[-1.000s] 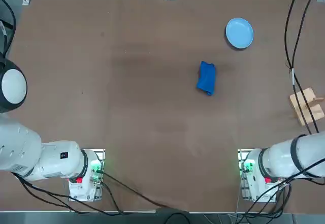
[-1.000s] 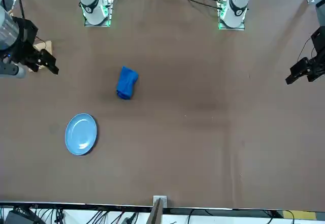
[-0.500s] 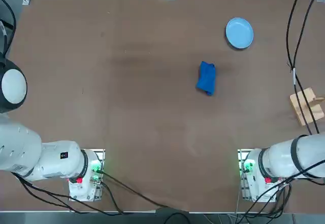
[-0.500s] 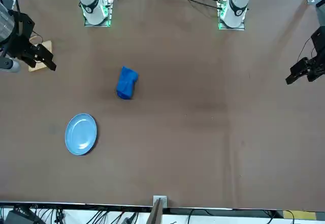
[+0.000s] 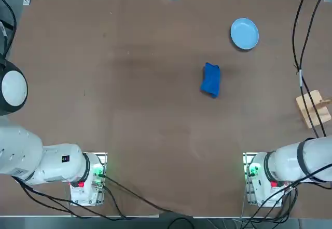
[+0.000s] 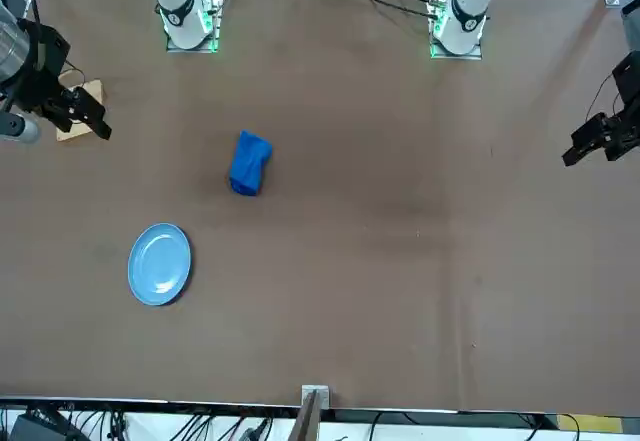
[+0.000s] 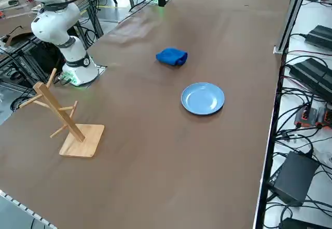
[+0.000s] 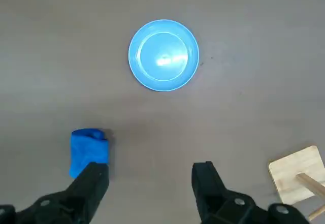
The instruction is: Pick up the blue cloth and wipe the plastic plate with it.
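Only the right gripper [image 6: 72, 113] is changing place between the earlier front pictures and this one: a second ago it was sitting only slightly further in over the table; half a second ago it had shifted a touch toward the table's edge, and it is now holding almost exactly that position, high above the stand. Its fingers [image 8: 94, 181] are standing spread apart with nothing between them, as the wrist view is showing.

Neither task object is shifting across the three top pictures. The blue cloth [image 5: 211, 79] is lying bunched on the bare table [image 5: 129, 83], roughly mid-table on the working arm's side. The plastic plate [image 5: 244, 34] is sitting flat and right way up beyond it, toward the far edge, well apart from the cloth. Nothing is resting on the plate.

Judgement: the arm's motion is settling, with both cloth and plate framed in the wrist camera below the empty fingers. This arrangement is fitting either an arm poised ahead of a grasp on the cloth, or one withdrawn after the cloth was set down again; the plate's surface is giving no mark that decides it.
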Available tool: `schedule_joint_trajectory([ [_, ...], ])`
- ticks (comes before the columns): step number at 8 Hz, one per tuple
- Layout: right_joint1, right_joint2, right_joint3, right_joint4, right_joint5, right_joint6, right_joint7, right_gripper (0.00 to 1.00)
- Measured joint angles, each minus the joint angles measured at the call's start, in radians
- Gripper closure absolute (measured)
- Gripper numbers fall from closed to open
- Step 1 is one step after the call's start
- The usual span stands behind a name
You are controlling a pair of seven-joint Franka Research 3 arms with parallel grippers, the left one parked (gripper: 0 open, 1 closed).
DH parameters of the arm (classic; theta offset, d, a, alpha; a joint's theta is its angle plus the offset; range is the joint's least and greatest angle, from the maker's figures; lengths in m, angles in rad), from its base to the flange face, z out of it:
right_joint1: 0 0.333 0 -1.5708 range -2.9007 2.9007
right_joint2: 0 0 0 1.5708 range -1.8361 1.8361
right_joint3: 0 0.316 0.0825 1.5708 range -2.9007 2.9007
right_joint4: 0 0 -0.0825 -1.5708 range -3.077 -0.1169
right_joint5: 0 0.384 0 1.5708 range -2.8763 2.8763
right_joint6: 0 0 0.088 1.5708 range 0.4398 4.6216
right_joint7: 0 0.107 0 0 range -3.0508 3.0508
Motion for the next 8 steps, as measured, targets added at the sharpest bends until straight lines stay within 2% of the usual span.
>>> schedule_joint_trajectory([
  [8, -0.002, 0.0, 0.0, 0.0, 0.0, 0.0, 0.0, 0.0],
])
